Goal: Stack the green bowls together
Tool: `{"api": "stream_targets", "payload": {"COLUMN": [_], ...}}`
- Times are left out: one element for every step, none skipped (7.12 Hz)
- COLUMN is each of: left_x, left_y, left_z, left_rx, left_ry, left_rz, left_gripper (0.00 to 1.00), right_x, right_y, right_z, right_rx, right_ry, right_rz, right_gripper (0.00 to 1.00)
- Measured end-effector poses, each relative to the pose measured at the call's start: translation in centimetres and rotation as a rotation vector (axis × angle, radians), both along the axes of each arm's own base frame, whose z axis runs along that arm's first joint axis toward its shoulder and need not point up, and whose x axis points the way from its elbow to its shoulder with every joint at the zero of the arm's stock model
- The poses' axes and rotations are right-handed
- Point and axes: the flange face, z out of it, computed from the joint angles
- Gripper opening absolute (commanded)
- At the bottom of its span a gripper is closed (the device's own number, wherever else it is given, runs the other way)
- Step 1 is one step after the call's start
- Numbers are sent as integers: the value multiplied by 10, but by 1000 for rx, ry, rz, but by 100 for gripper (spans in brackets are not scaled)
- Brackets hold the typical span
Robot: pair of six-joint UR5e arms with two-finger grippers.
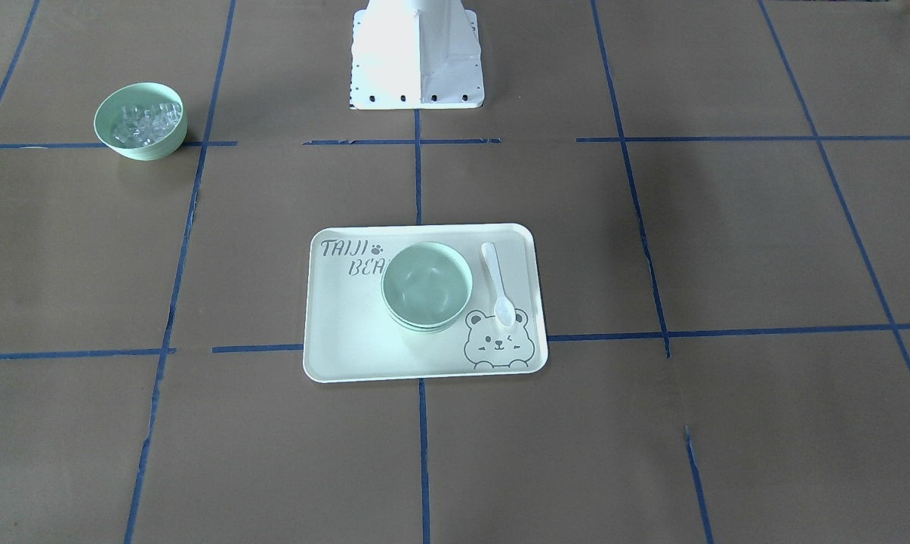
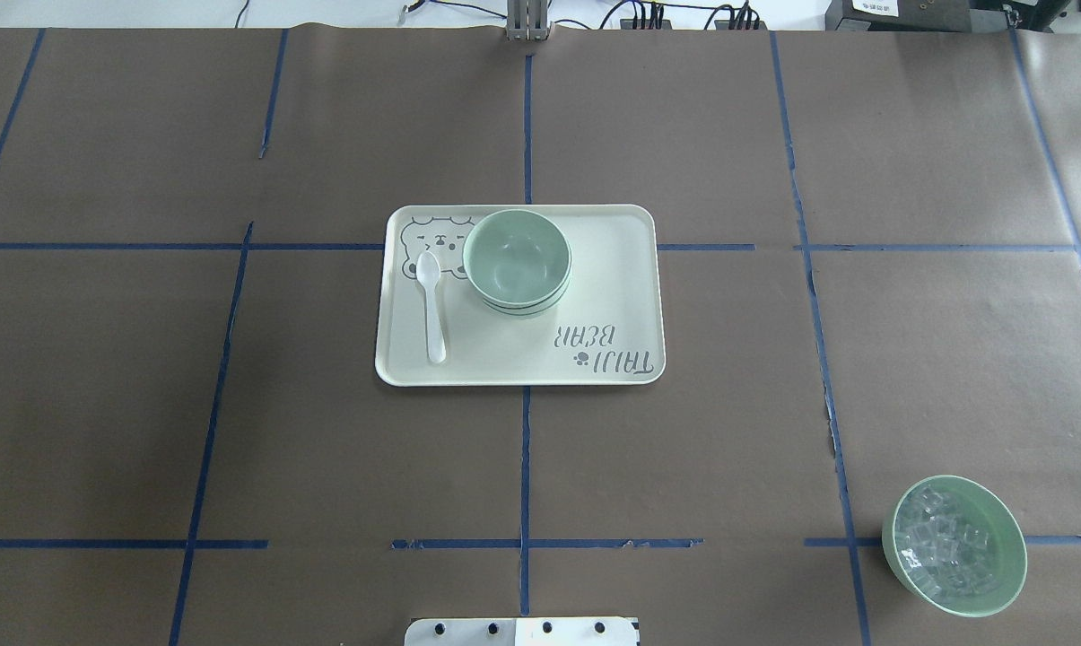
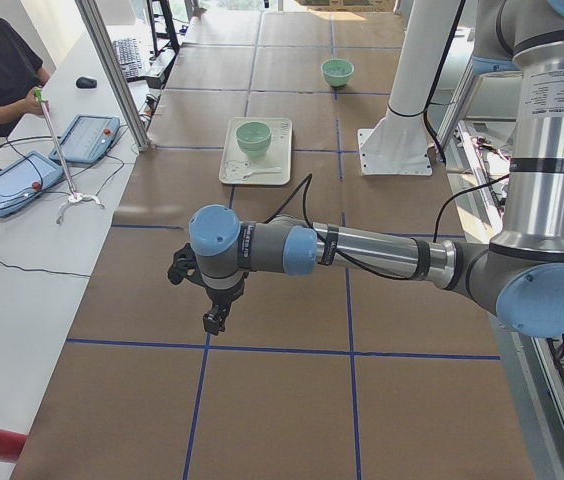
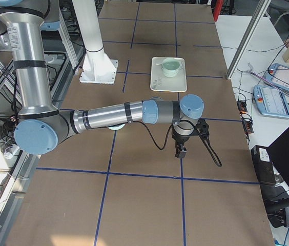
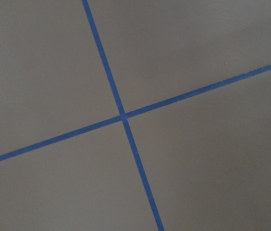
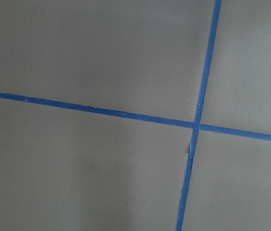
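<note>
Front view: bowls (image 1: 427,285) nested in one stack on tray (image 1: 349,344), spoon (image 1: 498,281) beside them. Lower rims barely show, so the count is unclear.
Overhead: stack upright, robot base cut off at the edge.
Left side view: left pincer (image 3: 214,320) hangs over bare tabletop (image 3: 282,400), stack far beyond it. Opening cannot be told.
Right side view: right pincer (image 4: 179,152) likewise, opening indeterminate, stack well beyond.
Wrist views: tape lines (image 5: 122,117) only.
</note>
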Motion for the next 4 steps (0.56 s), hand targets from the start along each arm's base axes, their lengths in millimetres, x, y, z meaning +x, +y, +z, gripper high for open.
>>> {"api": "stream_targets", "payload": {"left_x": [7,12,15,16], "left_y": [-5,-7,-6,-3], "left_z": [2,5,9,13], "left_rx": [13,14,-1,-37], "left_ry": [-45,-73,-83,-79], "left_rz": [16,30,36,39], "left_gripper": [100,100,100,100], "right_x": [0,-1,-2,-4], "right_y": [2,5,10,15], "right_z": [3,13,32,44], "right_rx": [-5,-19,-27,-14], "right_ry": [0,2,7,12], "right_rz": [0,-5,-15,-21], "right_gripper": [100,100,100,100]}}
